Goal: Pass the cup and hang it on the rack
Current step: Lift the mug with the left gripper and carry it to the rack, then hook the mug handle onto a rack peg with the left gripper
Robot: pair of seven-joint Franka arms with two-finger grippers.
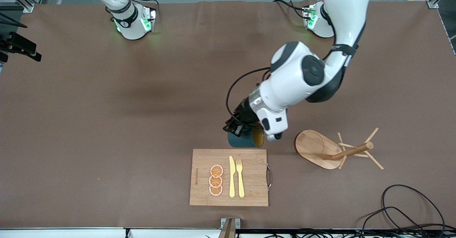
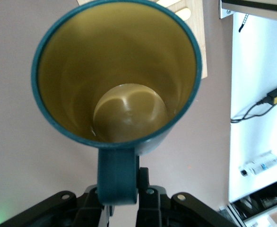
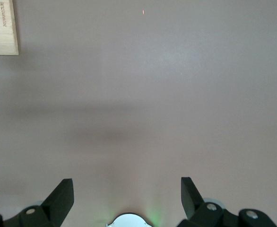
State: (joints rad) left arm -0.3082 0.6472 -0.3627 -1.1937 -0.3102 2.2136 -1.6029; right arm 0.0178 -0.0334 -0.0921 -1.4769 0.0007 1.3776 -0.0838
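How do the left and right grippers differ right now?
The left gripper is shut on the cup by its handle; the right gripper is open and holds nothing. The left gripper is by the cutting board, near the rack; the right gripper waits over bare table. Both have black fingers.

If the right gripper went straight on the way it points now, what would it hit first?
Most likely just the bare table. The right gripper is open and points down at brown cloth; only a corner of the cutting board shows, off to one edge. Height is hard to judge.
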